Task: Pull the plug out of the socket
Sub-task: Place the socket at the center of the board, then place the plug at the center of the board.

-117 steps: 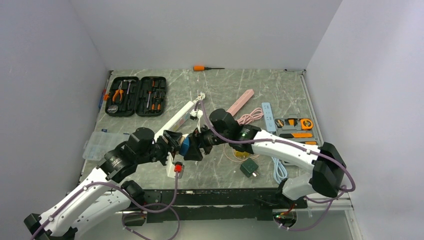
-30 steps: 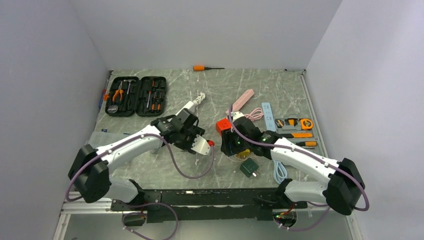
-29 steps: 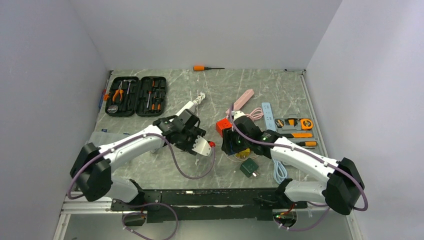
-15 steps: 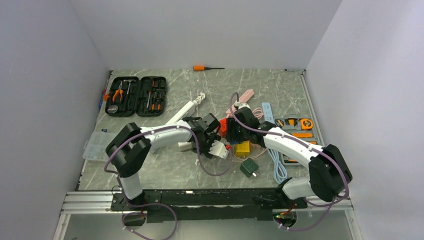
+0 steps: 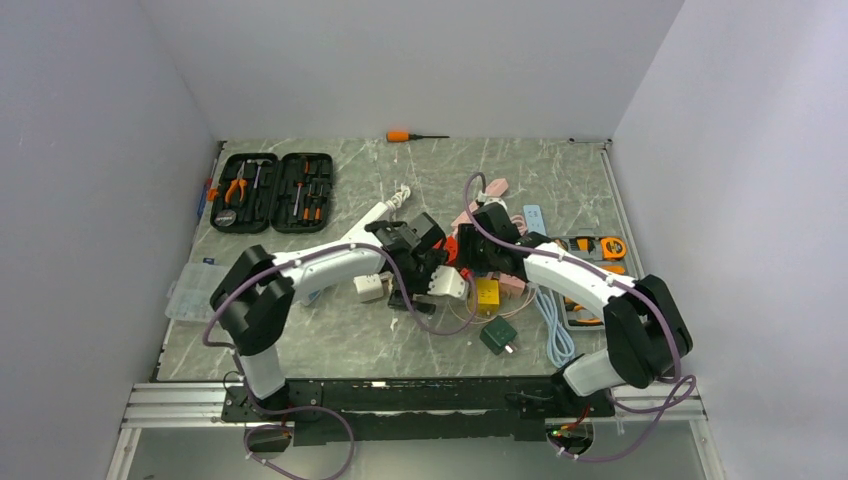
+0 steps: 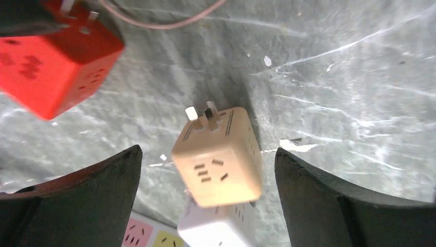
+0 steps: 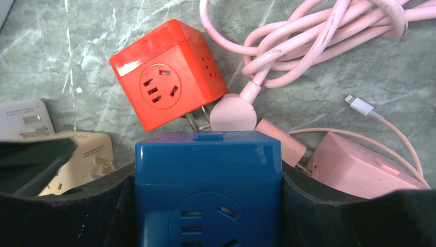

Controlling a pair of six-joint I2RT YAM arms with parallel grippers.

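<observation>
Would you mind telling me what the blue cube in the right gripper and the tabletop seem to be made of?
Blue cube: likely moulded plastic, glossy, with soft highlights along its rounded edges. Tabletop: grey-green with white veins like marble, though it may be a printed laminate.

Grey marbled bench [image 5: 560,180]: open black tool case [image 5: 272,192] at far left, orange screwdriver [image 5: 402,135] along the far edge. A red cube socket [image 7: 167,72], pink cable [image 7: 308,31] and dark green adapter [image 5: 497,336] lie mid-bench
</observation>
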